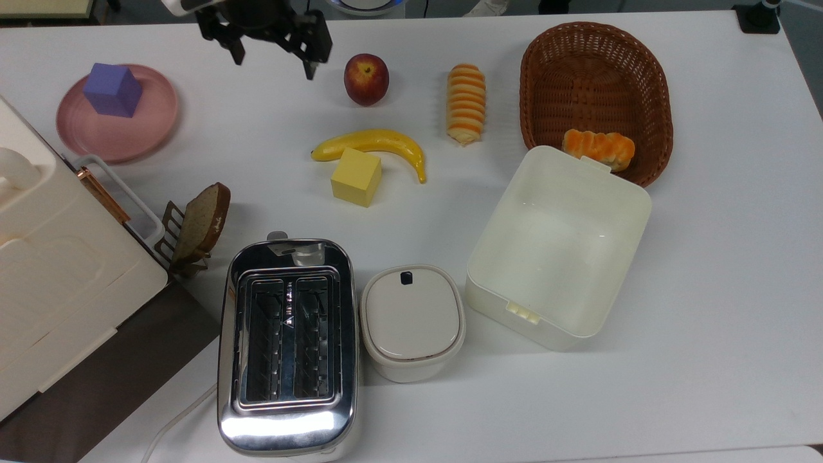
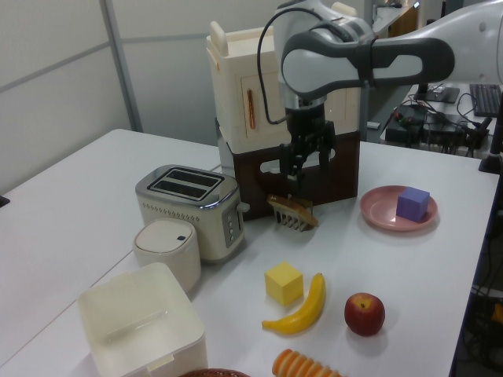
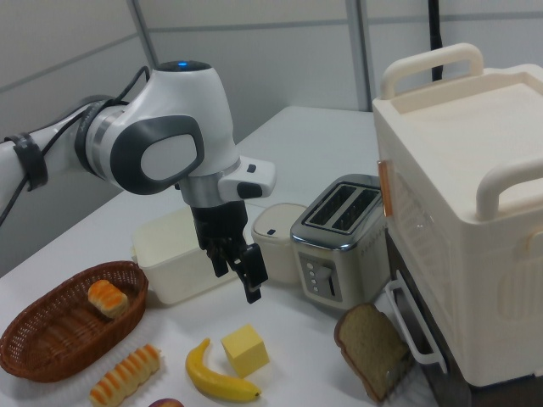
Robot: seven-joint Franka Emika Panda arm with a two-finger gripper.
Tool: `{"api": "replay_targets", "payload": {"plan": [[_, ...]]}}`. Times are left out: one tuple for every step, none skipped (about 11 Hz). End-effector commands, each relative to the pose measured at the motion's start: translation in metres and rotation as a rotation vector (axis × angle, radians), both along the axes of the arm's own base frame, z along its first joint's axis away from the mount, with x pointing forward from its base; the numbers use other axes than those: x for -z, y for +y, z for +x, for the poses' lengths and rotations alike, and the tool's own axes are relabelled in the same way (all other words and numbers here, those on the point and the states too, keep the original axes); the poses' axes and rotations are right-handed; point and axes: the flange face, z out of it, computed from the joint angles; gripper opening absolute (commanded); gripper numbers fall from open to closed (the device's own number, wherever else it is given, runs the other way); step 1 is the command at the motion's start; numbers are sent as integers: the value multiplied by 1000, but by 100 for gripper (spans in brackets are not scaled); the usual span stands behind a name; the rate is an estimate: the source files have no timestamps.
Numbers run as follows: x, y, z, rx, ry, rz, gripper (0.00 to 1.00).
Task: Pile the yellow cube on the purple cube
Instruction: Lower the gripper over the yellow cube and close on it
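Sitting on the pink plate (image 1: 96, 138) near the top view's left edge is the purple cube (image 1: 113, 89), resting toward the plate's far side. The brown wicker basket (image 1: 601, 51) at the top view's upper right holds a single orange-glazed bun (image 1: 599, 148), tucked against its near rim. Just below it, the big cream tub (image 1: 558, 251) stands open with nothing inside, one corner touching the basket. Beside the tub is a smaller cream container (image 1: 412, 321) with its lid on, and next to that the chrome toaster (image 1: 287, 347), both slots bare. A slice of brown bread (image 1: 202, 222) leans in a little rack (image 1: 170, 236) by the tall cream cabinet (image 1: 58, 270).

The yellow cube (image 1: 355, 177) lies on the white table (image 1: 707, 257), near the middle, touching the inner curve of the banana (image 1: 376, 143). A peach (image 1: 366, 78) and a striped pastry roll (image 1: 466, 103) lie further back.

The gripper (image 1: 273, 56) hangs above the table between the plate and the peach, well apart from both cubes. Its two dark fingers (image 3: 253, 273) are spread wide and hold nothing; in the left view the gripper (image 2: 302, 169) hovers above the bread rack, touching nothing.
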Motion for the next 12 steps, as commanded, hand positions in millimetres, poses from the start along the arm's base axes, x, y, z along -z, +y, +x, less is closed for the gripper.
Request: {"api": "replay_targets", "payload": {"plan": [[20, 24, 17, 143, -21, -5, 100], [33, 37, 23, 169, -26, -10, 100], [43, 44, 26, 197, -34, -19, 100], [57, 52, 28, 207, -30, -24, 100], [67, 59, 31, 200, -34, -26, 100], [76, 63, 33, 194, -31, -27, 100], [89, 66, 36, 184, -22, -29, 100], [100, 71, 39, 166, -13, -32, 100], [122, 85, 44, 115, 8, -37, 100], [142, 89, 48, 87, 25, -40, 100], [153, 90, 48, 84, 37, -45, 100], [160, 91, 48, 74, 38, -55, 100]]}}
